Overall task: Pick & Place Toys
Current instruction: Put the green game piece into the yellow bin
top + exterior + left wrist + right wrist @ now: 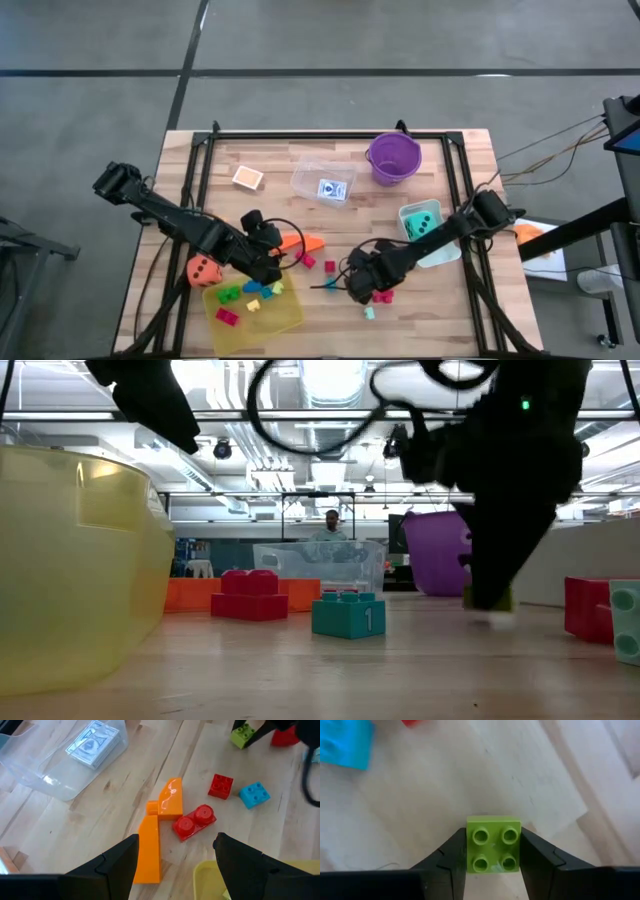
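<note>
Now the green brick sits clamped between the right tool's fingers

Pale wooden counter fills the middle of the frame, planks with visible grain and a soft matt sheen. Centre of the right wrist view, a lime-green brick shows smooth moulded plastic, its studs faintly glossy, pressed between matt black tool fingers. In the left wrist view the orange wedges gleam, glossy plastic, beside shiny red bricks. Upper left there, a clear plastic tub looks thin and glassy. Lower left of the high view, the yellow tray is translucent plastic.
</note>
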Robot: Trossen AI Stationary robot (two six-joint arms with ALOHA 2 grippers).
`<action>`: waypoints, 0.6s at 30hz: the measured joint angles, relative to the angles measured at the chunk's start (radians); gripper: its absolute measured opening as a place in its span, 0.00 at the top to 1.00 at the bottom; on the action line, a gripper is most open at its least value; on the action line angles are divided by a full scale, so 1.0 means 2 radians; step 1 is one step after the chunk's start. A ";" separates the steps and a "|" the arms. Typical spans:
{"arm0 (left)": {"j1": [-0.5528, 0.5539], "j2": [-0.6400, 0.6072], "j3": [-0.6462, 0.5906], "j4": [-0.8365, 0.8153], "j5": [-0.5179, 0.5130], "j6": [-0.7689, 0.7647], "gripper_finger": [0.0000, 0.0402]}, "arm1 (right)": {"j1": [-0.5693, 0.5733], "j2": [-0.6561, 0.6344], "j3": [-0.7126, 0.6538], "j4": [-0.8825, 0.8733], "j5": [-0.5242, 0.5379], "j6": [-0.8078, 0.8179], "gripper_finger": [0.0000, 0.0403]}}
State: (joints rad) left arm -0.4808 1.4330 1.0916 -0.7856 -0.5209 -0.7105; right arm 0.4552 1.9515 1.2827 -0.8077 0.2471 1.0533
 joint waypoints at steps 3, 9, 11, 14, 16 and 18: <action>0.000 0.000 0.000 0.004 0.000 -0.005 0.37 | 0.004 -0.009 0.010 0.000 0.020 -0.012 0.67; 0.002 0.000 0.000 0.063 -0.001 -0.060 0.37 | 0.022 -0.030 0.040 0.001 0.092 -0.077 0.67; 0.002 0.000 -0.001 0.107 -0.001 -0.068 0.37 | 0.028 -0.032 0.056 0.000 0.124 -0.118 0.67; 0.003 0.001 -0.009 0.188 0.006 -0.070 0.37 | 0.036 -0.032 0.081 0.002 0.169 -0.189 0.67; 0.005 0.002 -0.014 0.229 0.019 -0.070 0.37 | 0.036 -0.032 0.098 0.003 0.199 -0.217 0.67; 0.006 0.002 -0.020 0.261 0.023 -0.070 0.37 | 0.038 -0.031 0.112 0.002 0.233 -0.228 0.67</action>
State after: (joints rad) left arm -0.4690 1.4368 1.0508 -0.2641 -0.4747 -0.8508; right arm 0.5321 1.8889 1.5073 -0.8042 0.7137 0.5980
